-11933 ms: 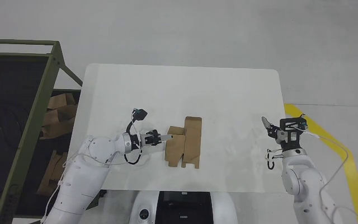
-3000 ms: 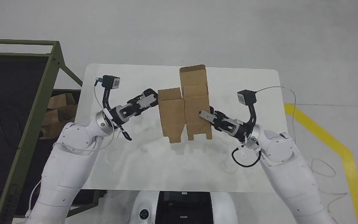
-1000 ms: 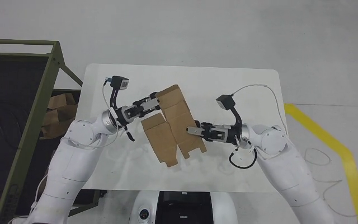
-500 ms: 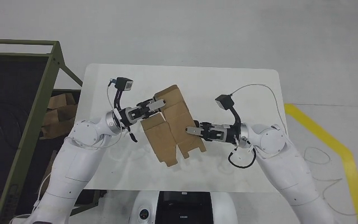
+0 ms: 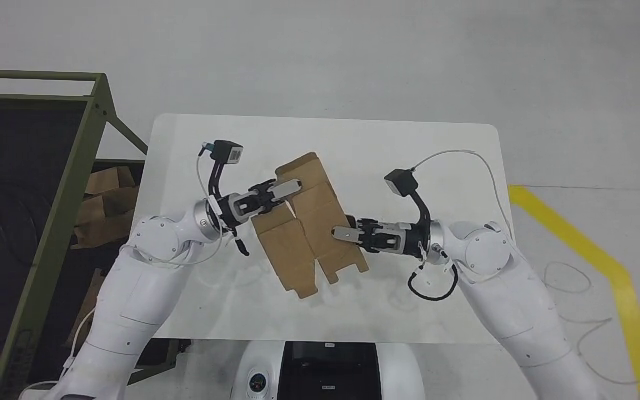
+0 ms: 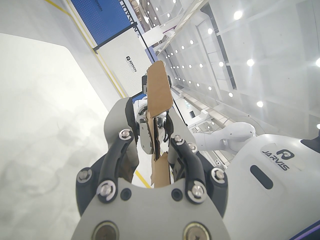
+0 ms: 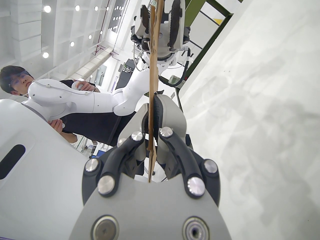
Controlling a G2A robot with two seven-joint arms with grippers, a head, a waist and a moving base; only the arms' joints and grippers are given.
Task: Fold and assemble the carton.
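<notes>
A flat brown carton (image 5: pixel 305 225) hangs tilted above the white table (image 5: pixel 440 170), held up between my two arms. My right gripper (image 5: pixel 340 233) is shut on its right edge; in the right wrist view the thin cardboard (image 7: pixel 153 76) runs edge-on between the closed fingers of the right gripper (image 7: pixel 150 108). My left gripper (image 5: pixel 283 188) is at the carton's upper left panel. In the left wrist view the left gripper (image 6: pixel 150 116) stands open, and the carton's edge (image 6: pixel 158 88) passes between its fingers with a gap on both sides.
A green metal frame (image 5: pixel 60 80) stands off the table's left side, with more cardboard blanks (image 5: pixel 100 210) stacked inside it. A yellow floor line (image 5: pixel 560 225) runs at the right. Bare table lies behind and to the right of the carton.
The carton, flat on the table at first, is now lifted and tilted. In the last second my left gripper slid a little further over the upper panel; the right arm kept still.
</notes>
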